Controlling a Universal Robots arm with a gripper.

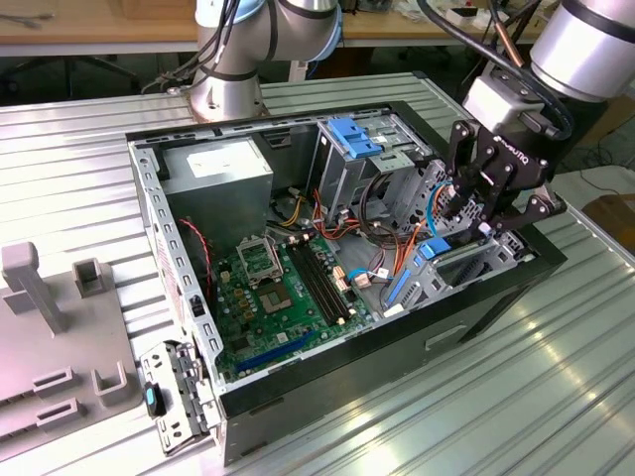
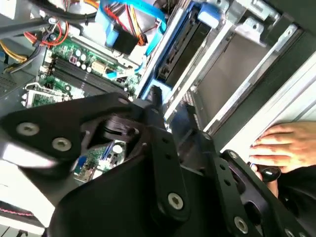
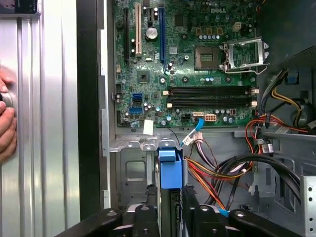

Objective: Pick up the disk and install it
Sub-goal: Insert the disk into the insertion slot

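The disk point(image 1: 434, 250) stands on edge in the drive bay at the open computer case's point(image 1: 327, 372) front corner, on the exterior view's right. In the first wrist view its light-blue carrier end point(image 3: 171, 170) sits against the metal bay wall. The second wrist view shows its dark edge with a blue rail point(image 2: 183, 43) inside the bay. My black gripper point(image 1: 474, 226) reaches down from above into that bay. Its fingers point(image 3: 147, 217) sit on either side of the disk's edge, and the gripper point(image 3: 172, 217) is closing on it.
The green motherboard point(image 1: 273, 288) fills the case floor, with bundled cables point(image 3: 232, 173) beside the bay. A grey power-supply box point(image 1: 218, 169) and a cage with a blue bracket point(image 1: 352, 134) stand at the back. A person's hand point(image 2: 286, 143) rests on the ribbed table by the case. Grey fixtures point(image 1: 40, 288) stand at the exterior view's left.
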